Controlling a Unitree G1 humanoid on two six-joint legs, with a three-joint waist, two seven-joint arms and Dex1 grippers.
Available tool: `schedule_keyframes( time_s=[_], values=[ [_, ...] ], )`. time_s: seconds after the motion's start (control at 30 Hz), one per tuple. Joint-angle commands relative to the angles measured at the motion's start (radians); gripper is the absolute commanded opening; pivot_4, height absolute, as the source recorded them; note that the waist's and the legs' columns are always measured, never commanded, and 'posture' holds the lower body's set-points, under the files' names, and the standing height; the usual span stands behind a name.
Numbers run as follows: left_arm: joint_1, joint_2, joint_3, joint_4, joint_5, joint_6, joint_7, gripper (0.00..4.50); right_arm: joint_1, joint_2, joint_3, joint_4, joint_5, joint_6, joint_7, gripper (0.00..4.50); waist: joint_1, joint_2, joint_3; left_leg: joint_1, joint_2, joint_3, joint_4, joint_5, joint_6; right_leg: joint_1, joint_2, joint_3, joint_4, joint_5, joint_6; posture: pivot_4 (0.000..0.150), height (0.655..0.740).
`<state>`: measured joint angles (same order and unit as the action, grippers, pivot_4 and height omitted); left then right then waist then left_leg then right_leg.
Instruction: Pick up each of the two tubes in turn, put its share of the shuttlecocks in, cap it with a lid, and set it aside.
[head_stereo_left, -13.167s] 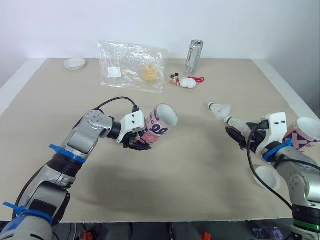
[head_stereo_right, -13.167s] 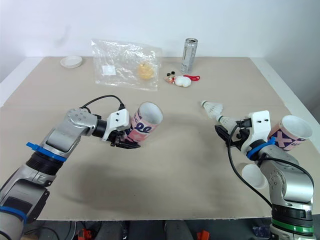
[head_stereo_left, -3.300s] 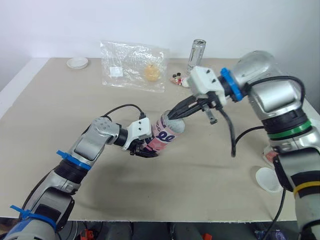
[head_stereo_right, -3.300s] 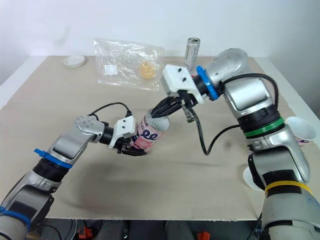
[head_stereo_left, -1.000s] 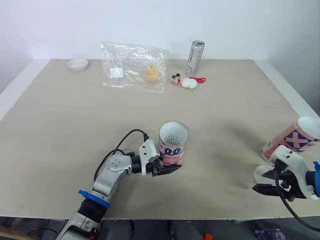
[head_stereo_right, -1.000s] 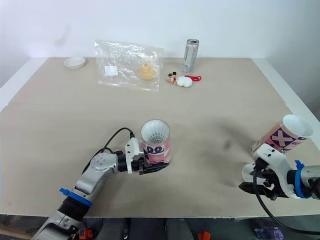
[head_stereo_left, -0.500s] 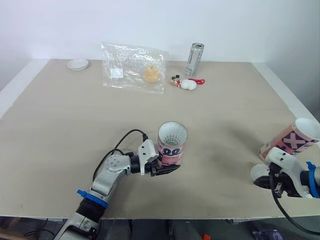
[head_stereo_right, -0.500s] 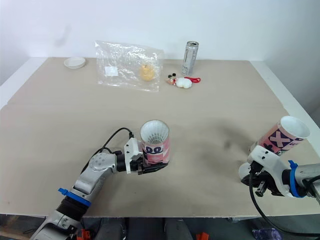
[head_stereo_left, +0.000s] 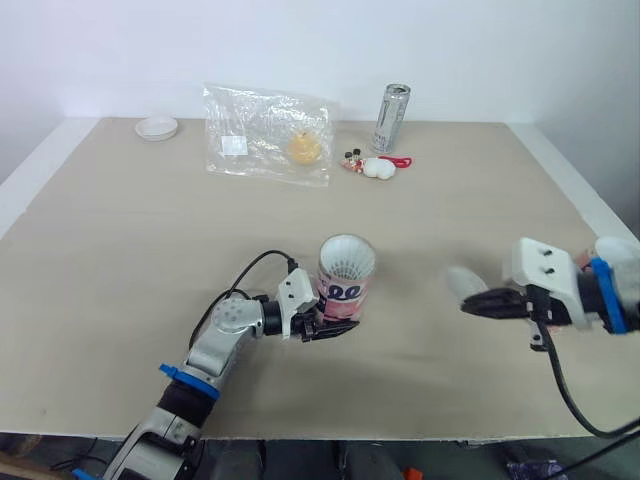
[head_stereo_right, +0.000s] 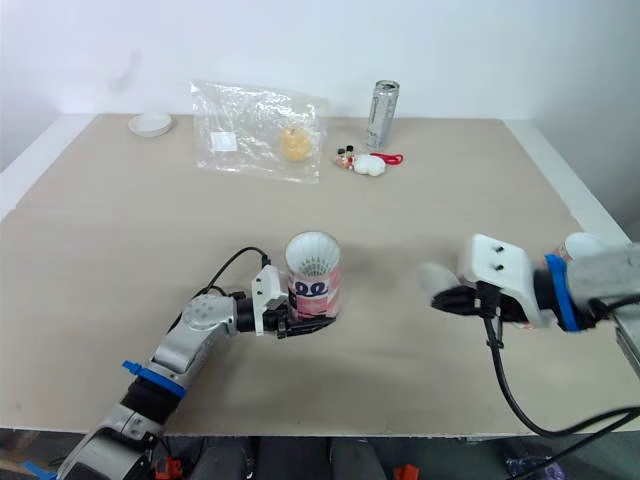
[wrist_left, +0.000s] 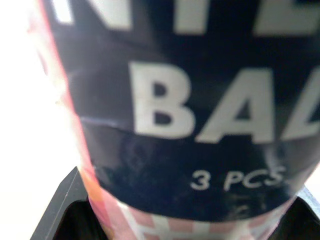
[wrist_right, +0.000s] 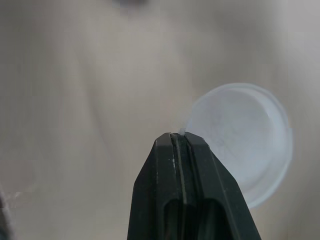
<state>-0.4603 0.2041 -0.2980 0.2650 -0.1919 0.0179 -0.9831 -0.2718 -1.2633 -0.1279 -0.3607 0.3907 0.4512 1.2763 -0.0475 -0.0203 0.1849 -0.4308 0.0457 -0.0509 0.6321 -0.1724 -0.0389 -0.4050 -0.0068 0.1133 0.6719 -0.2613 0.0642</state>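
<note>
While upright, tube (head_stereo_left: 346, 289) between left fingers (head_stereo_left: 333, 331)

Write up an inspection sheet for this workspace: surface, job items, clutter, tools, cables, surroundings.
Surface: tan table, no spills seen.
Job's things: pink tube upright, shuttlecock feathers in its open mouth; translucent lid held by its rim; second tube at the right edge; small white lid in the far left corner.
Clutter: plastic bag, can and small toy along the far edge.
Tools: left tool shut low on the pink tube; right tool shut on the translucent lid.
Cables: black cable looped at the left wrist; another black lead hanging from the right wrist.
Surroundings: white wall; dark floor with cables and orange items past the near edge.
</note>
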Motion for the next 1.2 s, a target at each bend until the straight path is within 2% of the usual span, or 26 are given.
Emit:
schedule_keyframes(
  time_s=[0.03, 0.27, 0.43, 0.6, 0.77, 1.2],
  values=[
    [-0.037, -0.015, 0.010, 0.048, 0.019, -0.008, 0.020, 2.90, -0.151, 0.006, 0.073, 0.058, -0.070, -0.167, 0.065, 0.05, 0.000, 0.000, 0.000, 0.000, 0.000, 0.000, -0.001, 0.000, 0.000, 0.000, 0.000, 0.000, -0.001, 0.000, 0.000, 0.150, 0.7400],
    [-0.045, -0.026, -0.014, 0.055, 0.017, 0.014, -0.022, 2.90, -0.654, 0.155, 0.288, 0.210, -0.101, -0.260, 0.292, 0.05, 0.000, 0.004, -0.001, 0.000, 0.000, 0.004, -0.012, 0.000, 0.000, -0.001, 0.000, 0.003, -0.006, 0.002, 0.004, 0.150, 0.7400],
    [-0.035, -0.021, -0.014, 0.037, 0.008, 0.039, -0.046, 2.90, -0.865, 0.246, 0.413, 0.284, -0.047, -0.268, 0.338, 0.05, 0.003, 0.005, -0.001, 0.000, 0.000, 0.001, -0.014, 0.000, 0.000, -0.001, 0.000, 0.001, -0.006, 0.000, 0.001, 0.150, 0.7400],
    [0.000, 0.001, -0.020, -0.011, 0.005, 0.081, -0.066, 2.90, -0.962, 0.256, 0.518, 0.325, 0.005, -0.331, 0.338, 0.05, 0.002, 0.005, -0.001, 0.000, 0.000, 0.001, -0.014, -0.002, -0.002, -0.001, -0.001, 0.001, -0.006, -0.001, -0.001, 0.150, 0.7400],
    [0.017, 0.016, -0.013, -0.044, 0.011, 0.100, -0.049, 2.90, -0.992, 0.195, 0.626, 0.290, 0.096, -0.343, 0.338, 0.05, 0.001, 0.006, -0.001, 0.001, 0.001, 0.000, -0.014, -0.003, -0.002, -0.001, 0.000, 0.000, -0.005, -0.002, -0.003, 0.150, 0.7400],
    [0.028, 0.025, -0.015, -0.055, 0.017, 0.109, -0.036, 2.90, -1.025, 0.183, 0.743, 0.308, 0.136, -0.427, 0.338, 0.05, 0.000, 0.006, -0.001, 0.002, 0.001, 0.000, -0.014, -0.003, -0.002, -0.001, 0.000, 0.000, -0.005, -0.002, -0.003, 0.150, 0.7400]
  ],
)
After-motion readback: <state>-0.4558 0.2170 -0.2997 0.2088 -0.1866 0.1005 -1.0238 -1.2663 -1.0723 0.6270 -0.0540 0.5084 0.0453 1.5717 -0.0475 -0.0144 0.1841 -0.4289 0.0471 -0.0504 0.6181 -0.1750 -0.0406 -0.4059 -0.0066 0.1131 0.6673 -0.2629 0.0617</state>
